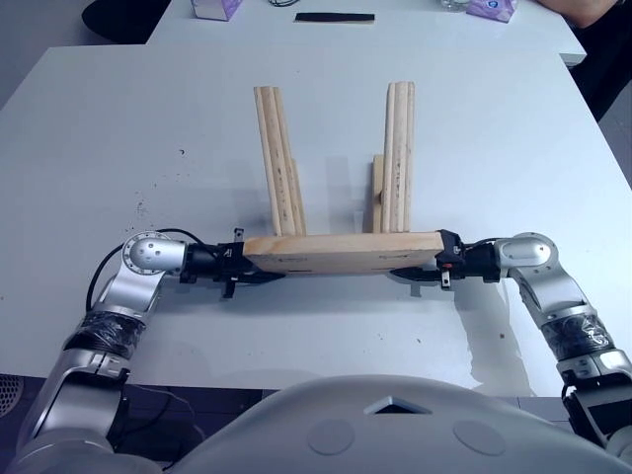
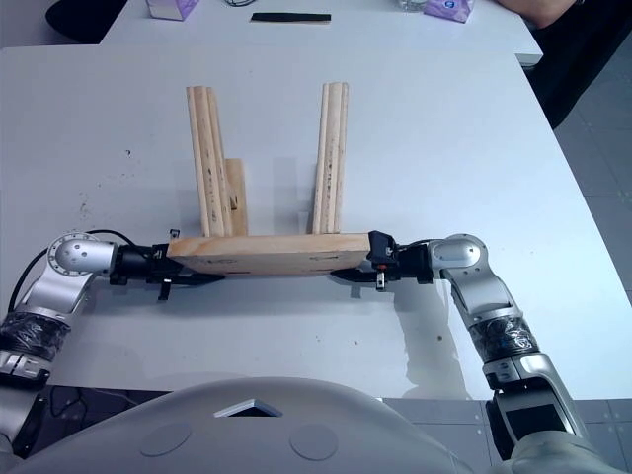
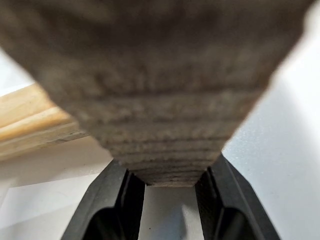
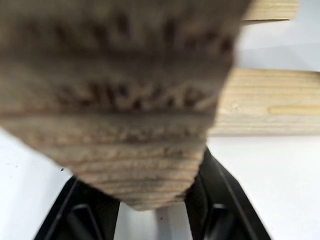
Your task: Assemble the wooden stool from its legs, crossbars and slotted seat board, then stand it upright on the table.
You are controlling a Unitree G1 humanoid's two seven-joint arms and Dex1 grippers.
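Wooden stool (image 1: 341,197) is down on its side on the white table (image 1: 118,128), near the edge closest to the robot, and both arms are on it. Its pale, slotted seat board (image 1: 341,252) stands on edge and runs crosswise in front of the robot, with the legs pointing away across the tabletop. On the left is one pair of light wooden legs (image 1: 279,163), and on the right the other pair (image 1: 398,158). Each pair reads as two slats lying close together. A short wooden piece (image 1: 377,193) sits between the pairs, close beside the right-hand legs.

Now the hands. The left gripper (image 1: 242,269) is at the left end of the seat board, and its wrist camera shows the black fingers (image 3: 120,200) pressed against both sides of the rough end grain. They are closed firmly on the wood. The right gripper (image 1: 425,267) mirrors it at the right end. Its dark fingers (image 4: 210,200) pinch the board's end in the same way, and one pale leg runs past behind it in that wrist view. So there are two clamps, one at each end, with the arms stretched inward along the table edge.

Whether the board's lower edge touches the table or sits just above it, I can't tell; there is a shadow under it.

On a second table beyond this one lie a flat black strip (image 1: 334,18) and two small purple boxes (image 1: 215,8) (image 1: 491,9), well apart from the stool.
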